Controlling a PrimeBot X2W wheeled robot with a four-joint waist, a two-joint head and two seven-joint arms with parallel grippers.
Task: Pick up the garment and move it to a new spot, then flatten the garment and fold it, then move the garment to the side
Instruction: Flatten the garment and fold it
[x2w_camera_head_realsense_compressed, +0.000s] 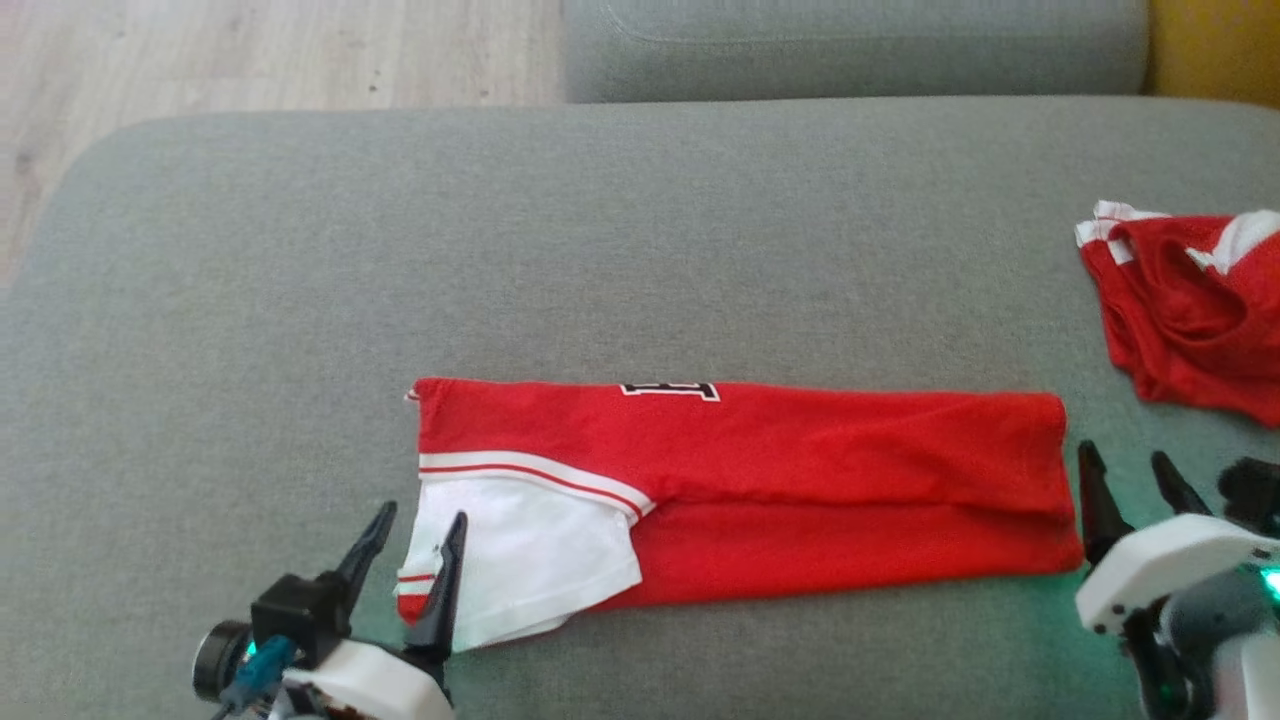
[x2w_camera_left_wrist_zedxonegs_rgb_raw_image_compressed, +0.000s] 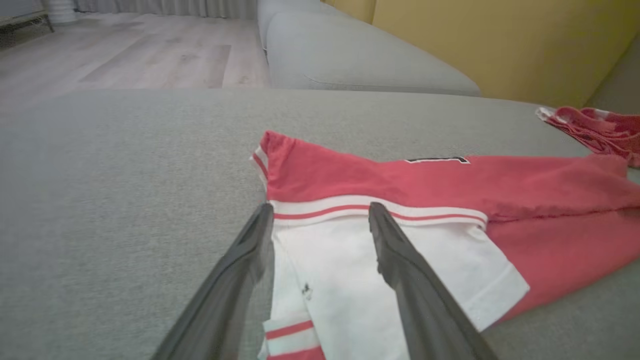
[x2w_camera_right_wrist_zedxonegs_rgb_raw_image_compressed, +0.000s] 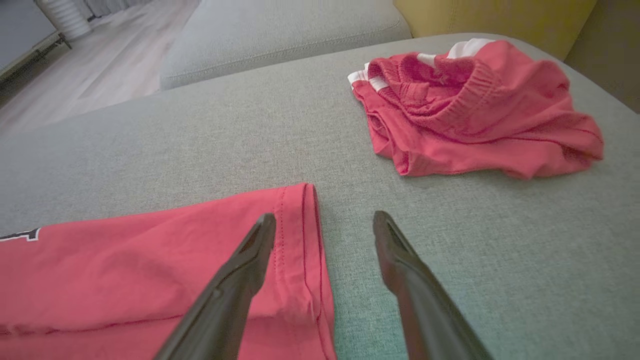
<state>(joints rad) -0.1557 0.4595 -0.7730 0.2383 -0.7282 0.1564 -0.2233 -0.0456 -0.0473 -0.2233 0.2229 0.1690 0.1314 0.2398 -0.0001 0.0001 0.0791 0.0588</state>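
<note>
The red garment lies folded into a long strip on the grey sofa cushion; the left tool stands open and empty over its white sleeve end; the right tool stands open and empty, straddling its hemmed edge; a second red garment lies crumpled farther right.

Jaws wide on left tool; likewise right tool
</note>
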